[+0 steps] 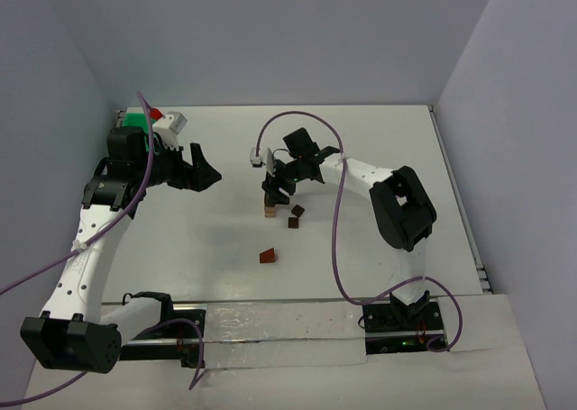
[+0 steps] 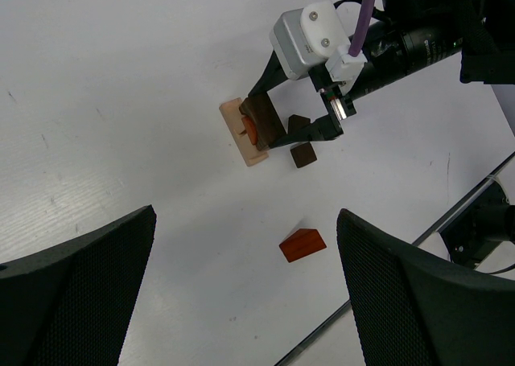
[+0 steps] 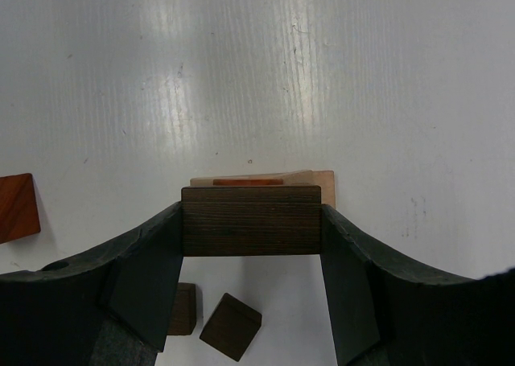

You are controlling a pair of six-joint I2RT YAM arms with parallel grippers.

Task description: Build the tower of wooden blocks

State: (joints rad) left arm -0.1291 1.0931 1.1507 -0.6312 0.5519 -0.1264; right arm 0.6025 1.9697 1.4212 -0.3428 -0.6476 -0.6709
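- Currently, my right gripper (image 3: 251, 236) pinches a dark brown block (image 3: 251, 218) by its two short ends, the jaws pressed against it on either side.
- That block hangs directly over the stack (image 1: 269, 212): a light tan block (image 3: 323, 181) at the bottom, with a thin reddish-brown piece (image 3: 248, 182) lying on top of it. I cannot tell whether the held block touches the reddish piece.
- The stack stands mid-table (image 1: 361, 149), between my two arms, right under my right gripper.
- One small dark cube (image 3: 231, 326) and a second dark cube (image 3: 183, 308) lie on the table just right of the stack, close to each other.
- One reddish-brown wedge (image 1: 269, 256) lies alone on the near side of the stack, apart from it.
- My left gripper (image 1: 204, 169) is spread wide and holds nothing. It sits left of the stack, well apart, and is pointed towards it.
- One green tray (image 1: 135, 119) sits in the far left corner, behind my left arm.
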